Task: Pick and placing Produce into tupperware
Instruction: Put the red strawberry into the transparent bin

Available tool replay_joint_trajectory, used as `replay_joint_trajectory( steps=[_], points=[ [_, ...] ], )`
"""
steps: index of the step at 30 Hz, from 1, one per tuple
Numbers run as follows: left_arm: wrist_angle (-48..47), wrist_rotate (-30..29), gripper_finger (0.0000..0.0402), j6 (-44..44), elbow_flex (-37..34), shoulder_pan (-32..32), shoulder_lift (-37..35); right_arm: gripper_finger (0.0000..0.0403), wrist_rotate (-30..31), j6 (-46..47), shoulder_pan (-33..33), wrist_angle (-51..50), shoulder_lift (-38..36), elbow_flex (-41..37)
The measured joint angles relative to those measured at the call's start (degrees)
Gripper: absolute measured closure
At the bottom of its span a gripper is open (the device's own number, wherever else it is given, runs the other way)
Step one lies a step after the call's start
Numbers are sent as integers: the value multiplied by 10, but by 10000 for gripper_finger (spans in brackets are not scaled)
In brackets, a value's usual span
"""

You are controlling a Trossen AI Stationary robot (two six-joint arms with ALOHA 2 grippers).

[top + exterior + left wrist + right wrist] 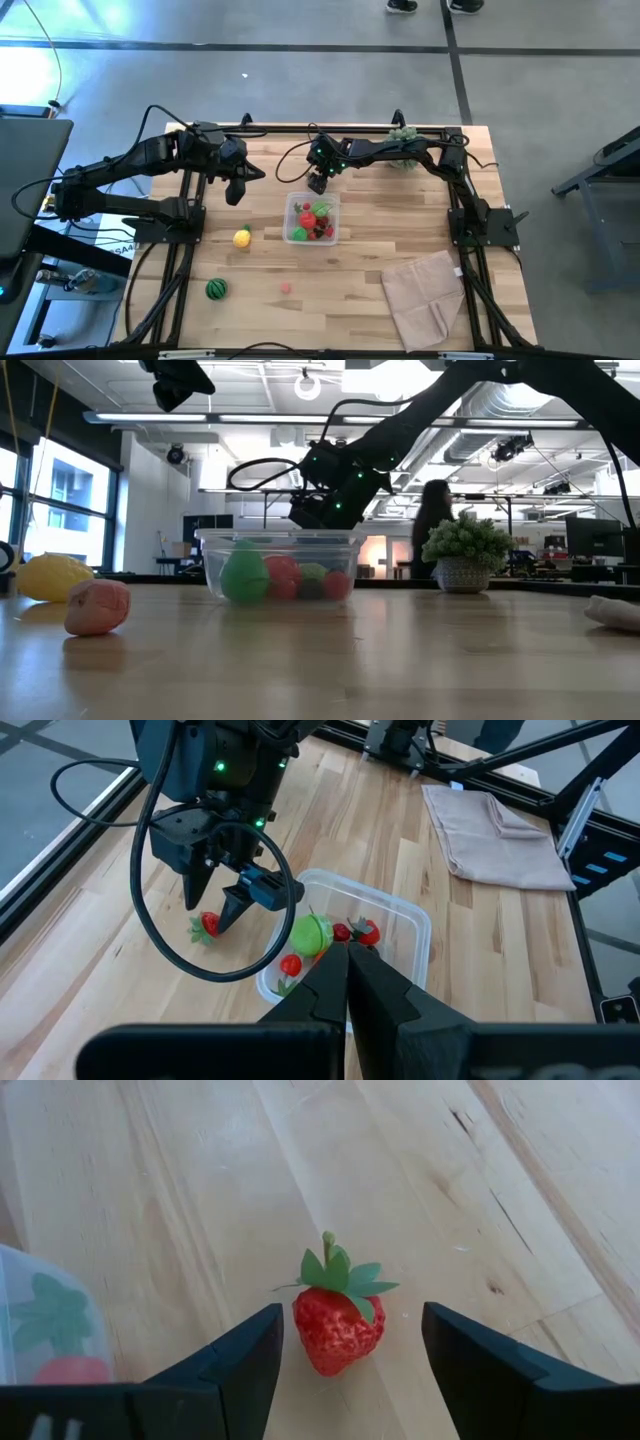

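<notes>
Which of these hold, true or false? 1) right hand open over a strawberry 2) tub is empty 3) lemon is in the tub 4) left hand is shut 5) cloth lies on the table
1) True: the right hand is open, its fingers either side of the strawberry on the table.
2) False: the tub holds several toy fruits.
3) False: the lemon lies on the table, left of the tub.
4) True: the left hand is shut, holding nothing.
5) True: the cloth lies at the table's right.
</notes>
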Motion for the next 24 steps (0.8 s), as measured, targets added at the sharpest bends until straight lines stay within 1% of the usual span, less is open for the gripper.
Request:
replay_joint_trajectory(
  steps=[17, 24],
  points=[
    [0, 0, 401, 0, 0, 0, 0, 171, 12, 6, 1, -2, 0, 0],
    [0, 0, 401, 0, 0, 0, 0, 171, 3, -1, 2, -7, 0, 0]
  ],
)
